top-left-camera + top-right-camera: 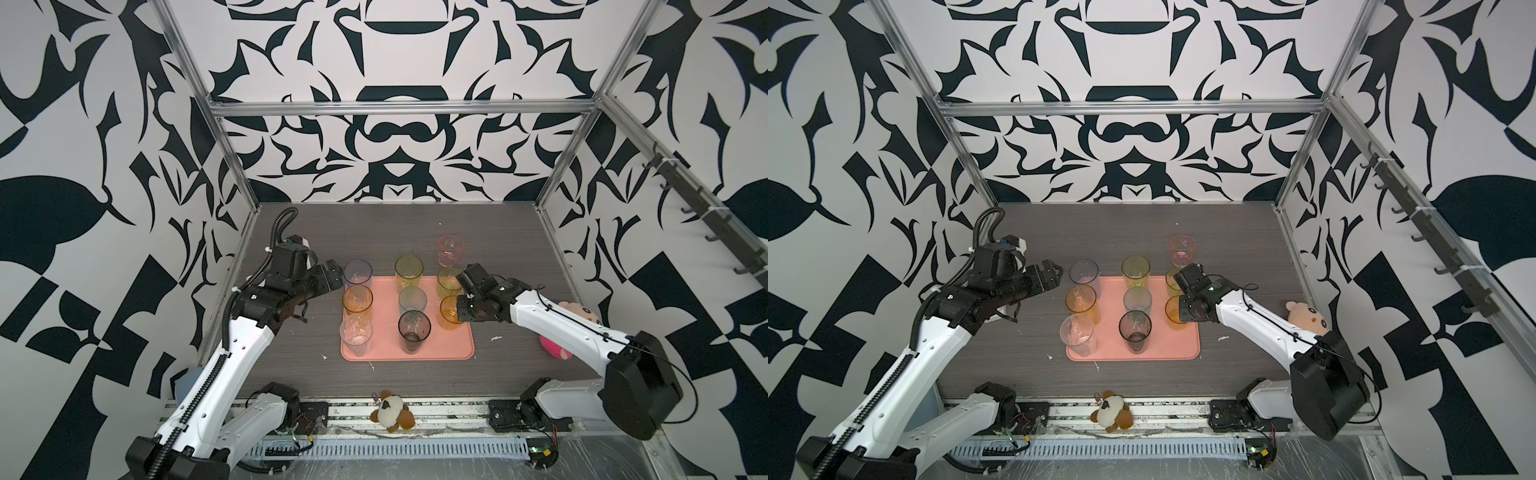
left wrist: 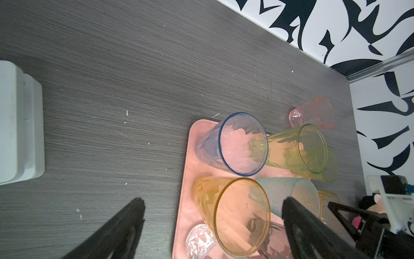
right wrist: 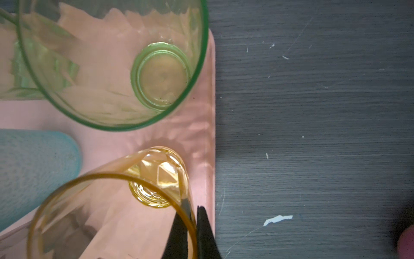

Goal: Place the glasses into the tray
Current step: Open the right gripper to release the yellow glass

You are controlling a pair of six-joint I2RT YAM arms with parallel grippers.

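Scanning a top view, I find the pink tumbler (image 1: 451,250) alone on the desk (image 1: 291,232), while the other tumblers (image 1: 413,328) crowd the salmon tray (image 1: 449,353). Left wrist view: my left claw (image 2: 214,199) is spread, empty. Right wrist view: my right claw (image 3: 193,215) pinches the short orange tumbler (image 3: 156,175) by its rim wall. I judge it light, slick and thin, so a gentle wall pinch suits.
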